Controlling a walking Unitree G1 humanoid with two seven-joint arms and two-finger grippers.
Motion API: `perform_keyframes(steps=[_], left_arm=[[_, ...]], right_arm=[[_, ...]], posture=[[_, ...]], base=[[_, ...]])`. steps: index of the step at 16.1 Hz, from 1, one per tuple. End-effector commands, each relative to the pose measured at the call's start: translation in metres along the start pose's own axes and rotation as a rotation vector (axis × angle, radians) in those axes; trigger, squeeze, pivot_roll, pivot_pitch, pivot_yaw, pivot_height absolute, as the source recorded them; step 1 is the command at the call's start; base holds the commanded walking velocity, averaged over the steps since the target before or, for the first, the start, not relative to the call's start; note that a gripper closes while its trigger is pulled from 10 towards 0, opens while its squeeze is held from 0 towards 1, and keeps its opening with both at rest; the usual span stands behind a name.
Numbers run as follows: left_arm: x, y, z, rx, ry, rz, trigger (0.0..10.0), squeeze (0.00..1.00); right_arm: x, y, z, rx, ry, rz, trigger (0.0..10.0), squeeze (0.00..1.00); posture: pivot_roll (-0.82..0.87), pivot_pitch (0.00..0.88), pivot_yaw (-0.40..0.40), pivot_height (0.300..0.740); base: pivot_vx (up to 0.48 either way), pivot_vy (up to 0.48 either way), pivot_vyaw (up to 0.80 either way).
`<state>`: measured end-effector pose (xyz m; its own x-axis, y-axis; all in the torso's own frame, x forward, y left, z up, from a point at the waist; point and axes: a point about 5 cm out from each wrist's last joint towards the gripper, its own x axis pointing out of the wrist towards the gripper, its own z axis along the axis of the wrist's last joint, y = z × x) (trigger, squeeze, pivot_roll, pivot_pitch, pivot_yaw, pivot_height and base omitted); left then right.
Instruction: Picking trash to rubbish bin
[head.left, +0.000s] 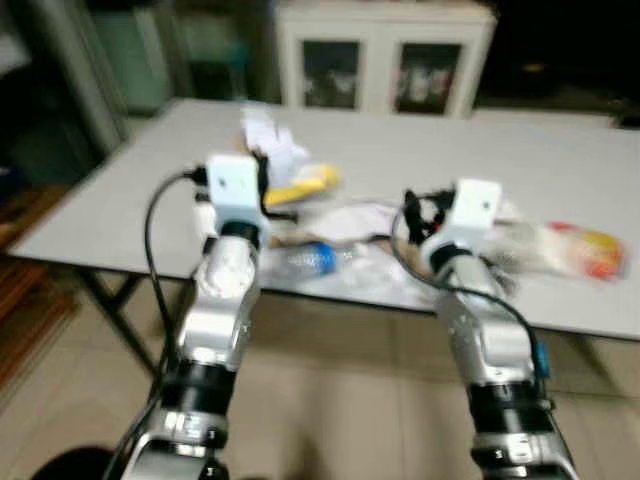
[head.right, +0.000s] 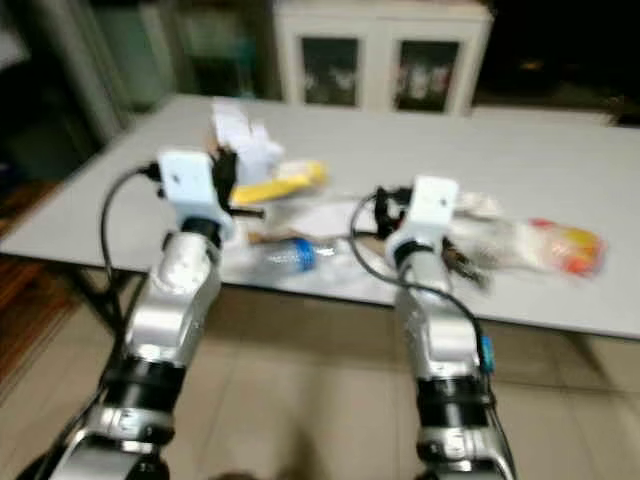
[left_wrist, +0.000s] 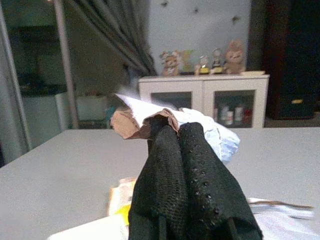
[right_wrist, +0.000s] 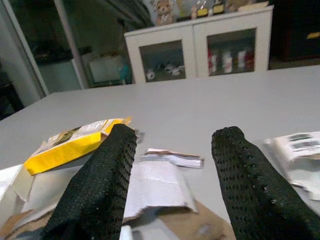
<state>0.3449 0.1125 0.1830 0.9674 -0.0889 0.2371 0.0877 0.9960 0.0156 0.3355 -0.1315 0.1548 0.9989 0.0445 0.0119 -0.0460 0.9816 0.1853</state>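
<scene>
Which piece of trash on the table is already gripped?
The crumpled white-and-brown paper, pinched in the shut left gripper. The yellow packet, plastic bottle and other wrappers lie loose on the table.

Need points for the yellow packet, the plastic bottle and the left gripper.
yellow packet (right_wrist: 75, 147): right wrist view, middle of its yellow face.
plastic bottle (head.right: 292, 255): right eye view, blue label on its body.
left gripper (left_wrist: 182, 150): left wrist view, between the closed fingertips.

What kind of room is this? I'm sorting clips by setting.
Probably a home living or dining room: a white cabinet with glass doors, teddy figurines on top, curtains, and a trash-strewn grey table.
</scene>
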Motion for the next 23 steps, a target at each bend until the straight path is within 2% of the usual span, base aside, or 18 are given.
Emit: perform_keyframes(steps=[1, 3, 8, 19, 23], left_arm=[[0.003, 0.003, 0.004, 0.014, -0.004, 0.006, 10.0, 0.00], [0.003, 0.003, 0.003, 0.018, -0.001, 0.009, 10.0, 0.00], [0.002, 0.000, 0.003, 0.024, -0.009, -0.008, 10.0, 0.00], [0.002, 0.001, 0.004, 0.021, -0.012, -0.006, 10.0, 0.00], [0.002, 0.002, 0.003, 0.030, -0.007, -0.002, 10.0, 0.00]], right_arm=[[0.002, 0.004, 0.004, 0.009, -0.007, 0.012, 10.0, 0.00], [0.002, 0.004, 0.004, 0.008, -0.001, 0.018, 10.0, 0.00], [0.002, 0.004, 0.004, 0.010, 0.006, 0.020, 10.0, 0.00], [0.001, 0.005, 0.002, -0.001, 0.013, 0.029, 10.0, 0.00], [0.000, 0.013, -0.002, -0.029, 0.039, 0.096, 10.0, 0.00]], posture=[[0.01, 0.015, 0.005, 0.740], [0.02, 0.018, 0.004, 0.740], [0.01, 0.024, 0.002, 0.740], [0.01, 0.019, 0.001, 0.740], [0.01, 0.011, 0.001, 0.740]], base=[[0.292, 0.000, 0.00], [0.277, 0.000, -0.22], [0.000, 0.000, -0.80], [0.000, 0.000, 0.00], [0.000, 0.000, 0.00]])
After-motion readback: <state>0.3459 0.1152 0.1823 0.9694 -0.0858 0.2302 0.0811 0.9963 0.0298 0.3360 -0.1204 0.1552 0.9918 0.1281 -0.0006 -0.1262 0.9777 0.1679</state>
